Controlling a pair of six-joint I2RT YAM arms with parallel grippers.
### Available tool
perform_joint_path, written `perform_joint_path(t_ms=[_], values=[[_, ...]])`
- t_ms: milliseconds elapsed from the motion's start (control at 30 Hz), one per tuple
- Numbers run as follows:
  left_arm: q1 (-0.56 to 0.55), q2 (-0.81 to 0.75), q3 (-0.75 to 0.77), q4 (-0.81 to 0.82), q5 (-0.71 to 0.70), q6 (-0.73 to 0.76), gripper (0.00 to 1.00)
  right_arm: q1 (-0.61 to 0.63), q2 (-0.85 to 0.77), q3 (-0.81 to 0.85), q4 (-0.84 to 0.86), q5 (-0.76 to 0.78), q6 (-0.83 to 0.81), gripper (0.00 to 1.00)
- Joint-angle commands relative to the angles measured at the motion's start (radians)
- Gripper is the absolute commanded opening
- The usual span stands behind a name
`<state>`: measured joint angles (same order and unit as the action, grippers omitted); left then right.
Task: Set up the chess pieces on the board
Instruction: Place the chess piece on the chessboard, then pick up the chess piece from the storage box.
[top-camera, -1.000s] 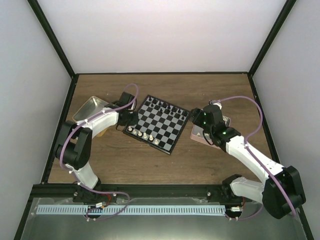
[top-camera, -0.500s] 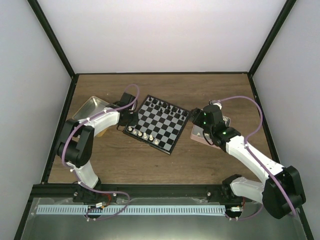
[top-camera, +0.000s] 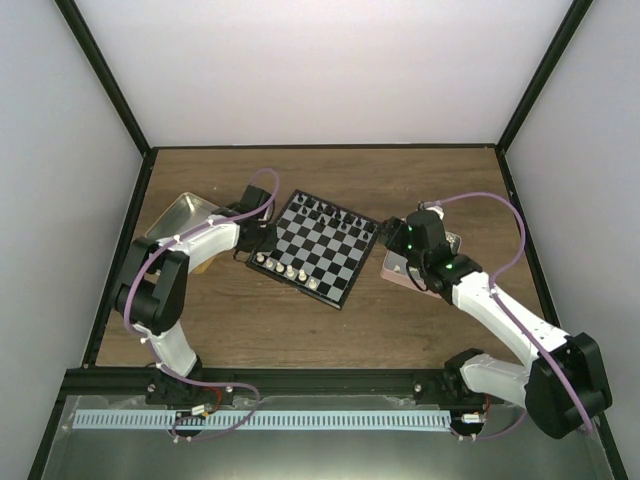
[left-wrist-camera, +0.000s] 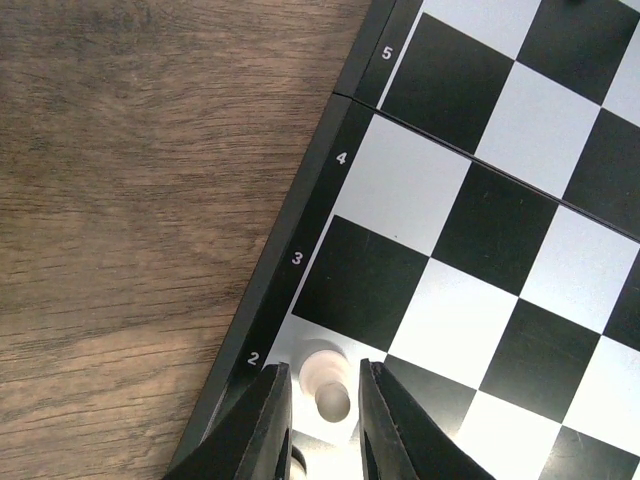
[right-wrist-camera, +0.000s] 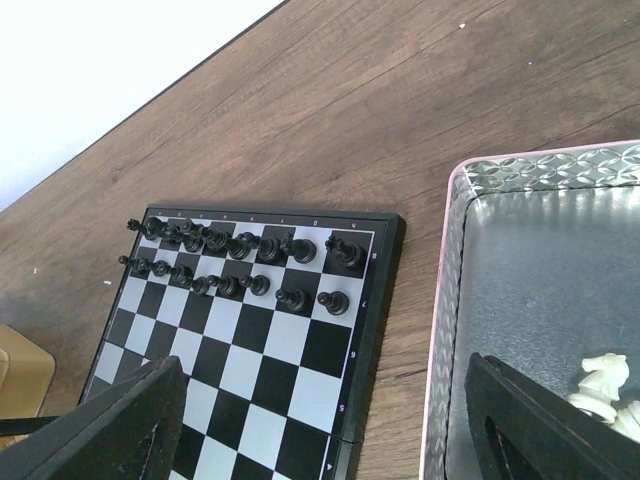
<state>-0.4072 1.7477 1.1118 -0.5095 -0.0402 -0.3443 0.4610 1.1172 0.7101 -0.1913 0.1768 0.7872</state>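
Chess pieces (right-wrist-camera: 240, 245): black ranks look set, whites mostly missing from board (right-wrist-camera: 250, 360). Left gripper (left-wrist-camera: 322, 372) barely parted round white pawn (left-wrist-camera: 325, 385); right gripper (right-wrist-camera: 325, 365) spread.

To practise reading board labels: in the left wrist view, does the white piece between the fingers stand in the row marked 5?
No, the white piece stands in the row marked 2.

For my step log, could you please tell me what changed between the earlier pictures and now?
The left arm's elbow edged rightward; the left end effector stayed at the board's left corner, jaws clear of a white pawn. The right end effector, other pieces and pink tray are unchanged.
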Motion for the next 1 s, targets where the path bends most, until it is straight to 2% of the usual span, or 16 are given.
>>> perform_joint_path(t_ms=[0,167,267,367,500,767,967], values=[[0.004,-0.023,0.028,-0.005,-0.004,0.002,0.21,0.001,-0.026,0.02,-0.021,0.025,-0.007,0.78],[0.004,-0.127,0.042,-0.03,-0.004,0.003,0.26,-0.023,-0.033,0.054,-0.091,0.06,-0.063,0.78],[0.004,-0.215,0.045,-0.042,-0.02,0.014,0.3,-0.089,-0.015,0.097,-0.197,0.002,-0.107,0.75],[0.004,-0.31,0.033,-0.025,-0.027,0.038,0.35,-0.153,0.009,0.124,-0.314,-0.029,-0.132,0.68],[0.005,-0.437,-0.005,0.052,0.01,0.077,0.42,-0.24,0.049,0.107,-0.405,-0.035,-0.155,0.54],[0.004,-0.551,-0.083,0.157,0.029,0.11,0.44,-0.291,0.178,0.118,-0.471,0.091,-0.155,0.34],[0.004,-0.578,-0.125,0.177,0.016,0.111,0.45,-0.291,0.237,0.111,-0.452,0.128,-0.138,0.29]])
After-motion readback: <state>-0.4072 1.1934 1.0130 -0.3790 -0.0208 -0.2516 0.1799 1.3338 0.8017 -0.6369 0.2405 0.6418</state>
